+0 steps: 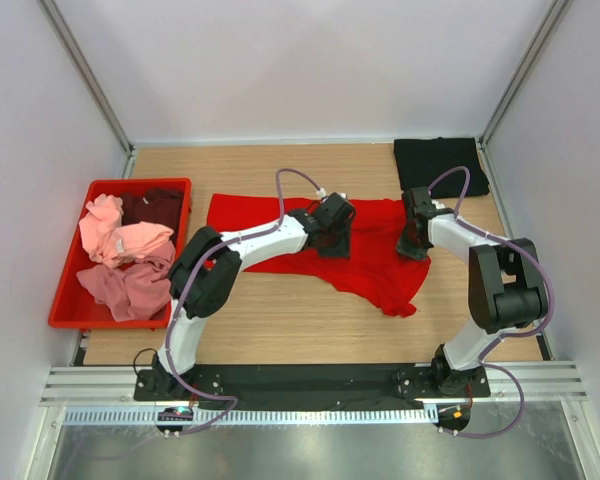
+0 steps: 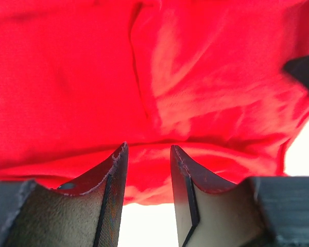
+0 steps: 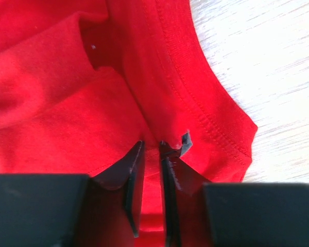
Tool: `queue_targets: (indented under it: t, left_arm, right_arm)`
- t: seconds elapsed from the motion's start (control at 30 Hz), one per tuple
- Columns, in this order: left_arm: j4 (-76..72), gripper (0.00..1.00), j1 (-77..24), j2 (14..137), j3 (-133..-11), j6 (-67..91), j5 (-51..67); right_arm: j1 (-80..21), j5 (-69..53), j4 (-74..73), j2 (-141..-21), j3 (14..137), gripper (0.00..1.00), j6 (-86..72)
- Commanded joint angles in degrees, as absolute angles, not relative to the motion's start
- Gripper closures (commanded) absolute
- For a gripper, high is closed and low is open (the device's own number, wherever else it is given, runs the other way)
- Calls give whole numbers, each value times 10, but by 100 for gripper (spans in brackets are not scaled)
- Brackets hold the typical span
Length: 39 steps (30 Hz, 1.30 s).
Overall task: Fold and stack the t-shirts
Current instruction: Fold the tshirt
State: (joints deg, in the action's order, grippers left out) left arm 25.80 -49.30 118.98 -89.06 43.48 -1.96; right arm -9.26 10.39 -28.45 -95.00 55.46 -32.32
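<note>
Our right gripper (image 3: pixel 152 145) is slightly open over a fold of the red shirt (image 1: pixel 375 275), close to its stitched hem. Our left gripper (image 2: pixel 148 150) stands parted over the same shirt, gripping nothing we can see. The red shirt lies rumpled on the table (image 1: pixel 280 330) between both arms. A black shirt (image 1: pixel 440 163) lies at the far right corner. The pink shirts (image 1: pixel 115 240) and a maroon shirt (image 1: pixel 162 205) sit in the crate (image 1: pixel 65 300) at left.
</note>
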Motion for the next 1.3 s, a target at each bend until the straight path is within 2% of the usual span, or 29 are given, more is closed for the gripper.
queue_targets:
  t: [0.0, 0.13, 0.5, 0.57, 0.63, 0.7, 0.8, 0.87, 0.9, 0.97, 1.27]
  left_arm:
    - [240, 60, -487, 1191, -920, 444, -23]
    - [228, 61, -487, 1205, -929, 446, -23]
    - [237, 64, -483, 1258, -976, 451, -19]
    - [238, 64, -483, 1269, -983, 452, -23]
    - [240, 65, -483, 1279, -988, 456, -22]
    - [240, 70, -483, 1281, -989, 458, -18]
    - [241, 79, -483, 1276, -986, 459, -22]
    - [244, 86, -483, 1272, -985, 457, -26]
    - [245, 94, -483, 1267, -985, 457, -29]
    - [249, 100, -483, 1262, -985, 457, -33]
    - [272, 100, -483, 1241, -997, 462, -27]
  right_arm:
    - [-91, 122, -284, -922, 550, 74, -332]
    - [-91, 126, -280, -918, 545, 71, -332]
    - [-92, 112, -265, -928, 530, 71, -342]
    - [-91, 114, -262, -929, 528, 73, -344]
    - [-91, 114, -259, -931, 527, 81, -345]
    - [-91, 113, -260, -930, 527, 91, -345]
    - [-91, 112, -265, -925, 529, 98, -343]
    - [-91, 111, -267, -919, 532, 99, -344]
    - [-91, 112, -271, -917, 533, 99, -343]
    - [-91, 110, -276, -911, 536, 99, -343]
    - [-91, 115, -321, -866, 548, 99, -337]
